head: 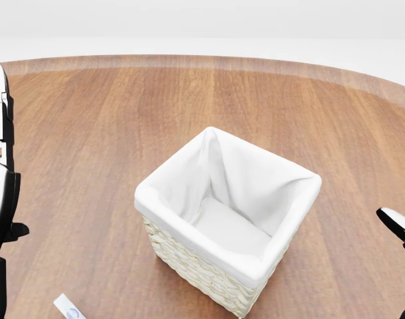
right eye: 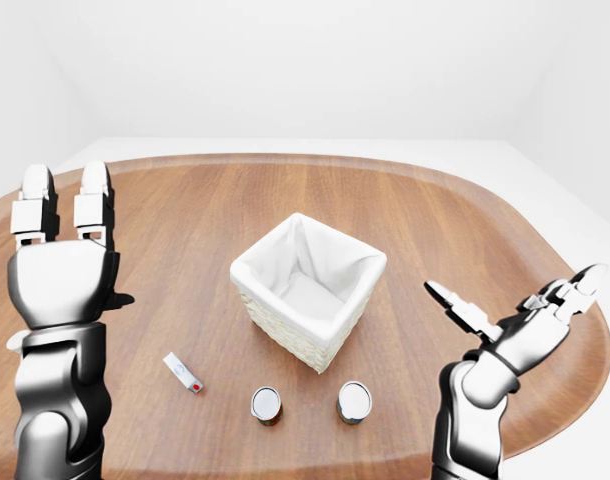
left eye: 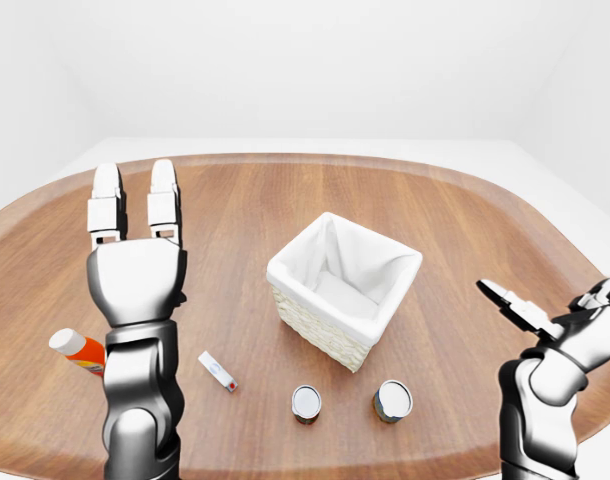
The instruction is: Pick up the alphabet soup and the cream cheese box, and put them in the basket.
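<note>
While both hands stand raised and nothing is gripped, the task has not yet begun in earnest. At the far left of the left-eye view an orange tube (left eye: pixel 77 352) lies on the table (left eye: pixel 465 215), partly hidden by the arm. The left hand (left eye: pixel 135 255) is held upright above it, fingers extended and spread, holding nothing. Just right of that arm lies a small flat white box (left eye: pixel 217 370), judged to be the cream cheese box. Two cans follow near the bottom edge: the left can (left eye: pixel 306 403) and the right can (left eye: pixel 393 400); labels are not readable, so which one is the alphabet soup cannot be told. Above them stands the basket (left eye: pixel 385 305), white-lined and empty. At the right the right hand (right eye: pixel 520 325) hangs with its fingers apart, also empty.

Recommended procedure: lower the left hand over the flat box, fingers wide, and close only once they bracket its long sides. A thin box may slide; approach vertically
</note>
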You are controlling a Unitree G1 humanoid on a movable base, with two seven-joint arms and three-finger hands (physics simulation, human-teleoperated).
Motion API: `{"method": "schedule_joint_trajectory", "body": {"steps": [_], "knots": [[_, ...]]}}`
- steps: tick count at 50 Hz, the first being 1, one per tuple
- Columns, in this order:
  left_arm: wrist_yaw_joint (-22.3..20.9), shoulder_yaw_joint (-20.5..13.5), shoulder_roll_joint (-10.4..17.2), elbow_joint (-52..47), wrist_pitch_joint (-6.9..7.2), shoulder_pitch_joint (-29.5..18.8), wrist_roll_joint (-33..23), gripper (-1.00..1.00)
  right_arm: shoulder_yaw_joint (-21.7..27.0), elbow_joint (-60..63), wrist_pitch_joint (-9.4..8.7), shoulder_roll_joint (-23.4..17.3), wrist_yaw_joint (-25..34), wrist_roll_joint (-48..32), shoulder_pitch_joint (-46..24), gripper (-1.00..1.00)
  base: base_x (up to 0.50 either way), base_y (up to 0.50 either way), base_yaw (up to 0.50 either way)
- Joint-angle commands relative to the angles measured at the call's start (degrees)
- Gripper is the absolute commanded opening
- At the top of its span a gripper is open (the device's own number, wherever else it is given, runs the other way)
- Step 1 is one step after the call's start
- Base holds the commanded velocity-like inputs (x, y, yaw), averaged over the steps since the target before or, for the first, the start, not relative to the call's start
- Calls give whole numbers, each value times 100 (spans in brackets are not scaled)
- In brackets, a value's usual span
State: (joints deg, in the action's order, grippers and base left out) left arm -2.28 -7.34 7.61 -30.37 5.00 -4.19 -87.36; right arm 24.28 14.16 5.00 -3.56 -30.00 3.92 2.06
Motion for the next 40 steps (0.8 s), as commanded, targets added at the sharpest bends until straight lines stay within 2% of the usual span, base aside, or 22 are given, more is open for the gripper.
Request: {"method": "schedule_joint_trajectory", "body": {"steps": [1,30,34,37,38,40], "knots": [[-169,-69,-31,-172,0,-25,-232,100,-1,92,0,5,0,-35,16,100,0,0,0],[-168,-64,-26,-172,0,-24,-230,100,8,93,0,14,0,-42,12,100,0,0,0],[-149,-73,-22,-156,0,123,-243,100,7,131,-8,19,0,-42,13,100,0,0,0],[-227,-83,69,-76,0,171,-157,100,7,117,0,22,0,-43,15,100,0,0,0],[-165,-95,103,-60,0,172,-287,100,5,93,0,21,0,-43,9,100,0,0,0],[-142,-120,100,-94,-67,198,-375,100,6,70,0,15,0,-38,1,100,0,0,0]]}}
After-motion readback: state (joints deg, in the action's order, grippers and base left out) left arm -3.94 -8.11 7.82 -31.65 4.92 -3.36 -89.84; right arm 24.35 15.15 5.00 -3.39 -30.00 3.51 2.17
